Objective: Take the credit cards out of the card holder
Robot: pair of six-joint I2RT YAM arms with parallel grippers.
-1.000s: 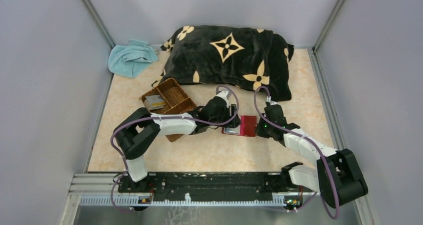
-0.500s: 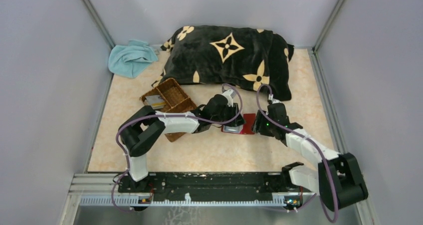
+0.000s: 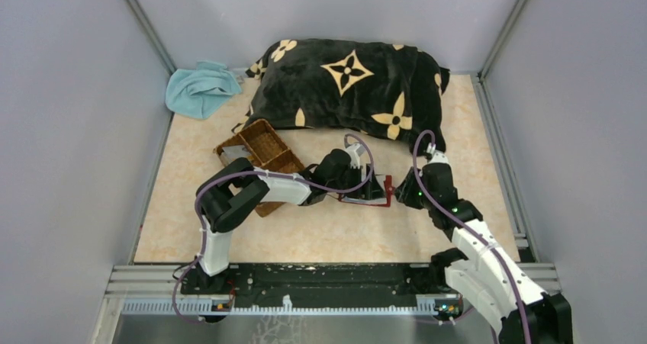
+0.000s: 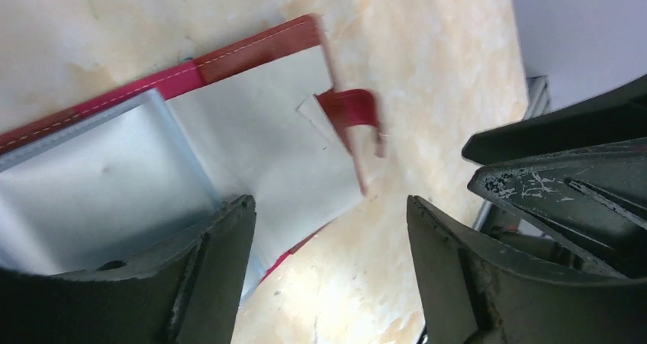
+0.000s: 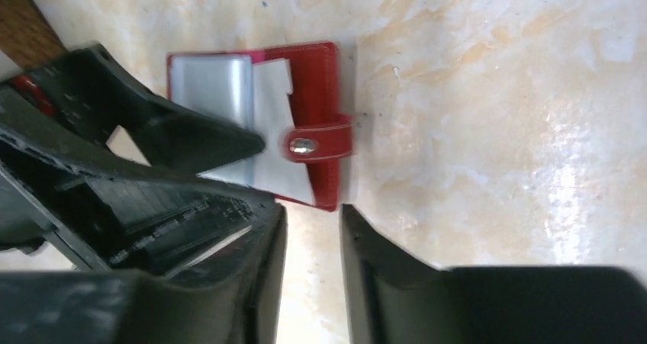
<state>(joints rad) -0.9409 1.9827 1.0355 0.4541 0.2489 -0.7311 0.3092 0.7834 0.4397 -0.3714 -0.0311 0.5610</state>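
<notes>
From above, the small red leather card holder (image 3: 387, 193) lies flat on the beige marbled tabletop (image 3: 328, 237), mid-table, squeezed between the two arms. The left gripper (image 3: 365, 188) covers most of it and the right gripper (image 3: 405, 194) sits just beside its right edge. A brown woven basket (image 3: 259, 153) stands near the left arm, a black pillow with beige flowers (image 3: 351, 81) lies behind, and a crumpled light-blue cloth (image 3: 200, 89) is in the far-left corner.

Through the left wrist camera, the fingers (image 4: 206, 283) are spread wide over the open holder, showing its silver metal case, white cards and red snap tab. The right arm's dark fingers crowd in at the right.

Through the right wrist camera, the fingers (image 5: 381, 283) stand a narrow gap apart, holding nothing, just below the holder's edge. The left gripper hides the holder's lower-left part.
</notes>
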